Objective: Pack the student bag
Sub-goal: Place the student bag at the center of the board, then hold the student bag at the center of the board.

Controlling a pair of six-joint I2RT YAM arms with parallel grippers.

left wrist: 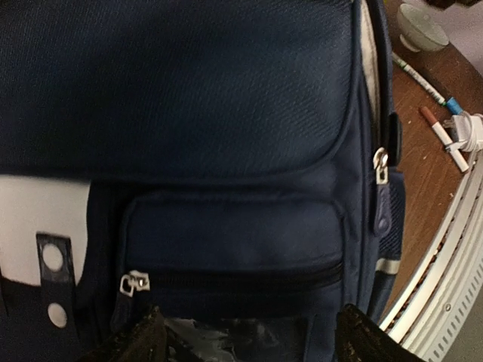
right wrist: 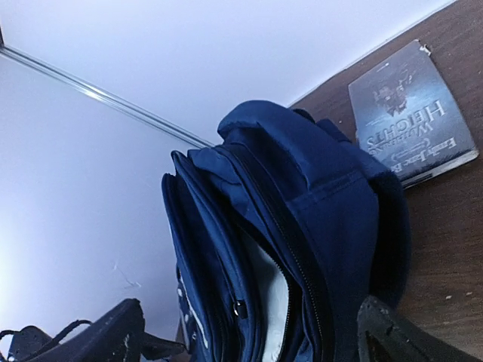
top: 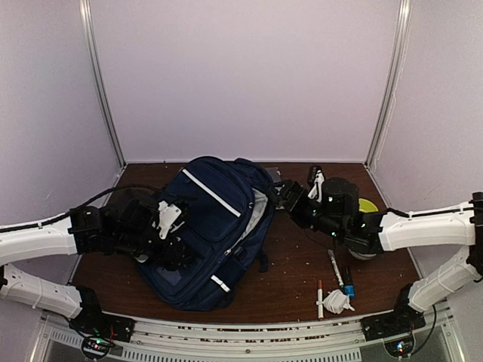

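Left gripper [left wrist: 249,328], jaws spread, hovers over the zipped front pocket [left wrist: 234,245] of the navy, white-striped student bag [top: 207,234]; right gripper [right wrist: 249,324], spread, faces its gaping opening at 3 o'clock.

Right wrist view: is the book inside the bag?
No, the book lies flat on the table beside the student bag, fully outside it.

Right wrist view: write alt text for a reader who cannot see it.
A navy backpack fills the centre, its main zip partly open on a pale lining. At upper right a Wuthering Heights paperback lies flat on the brown table. Two dark fingers, spread apart, edge the bottom corners.
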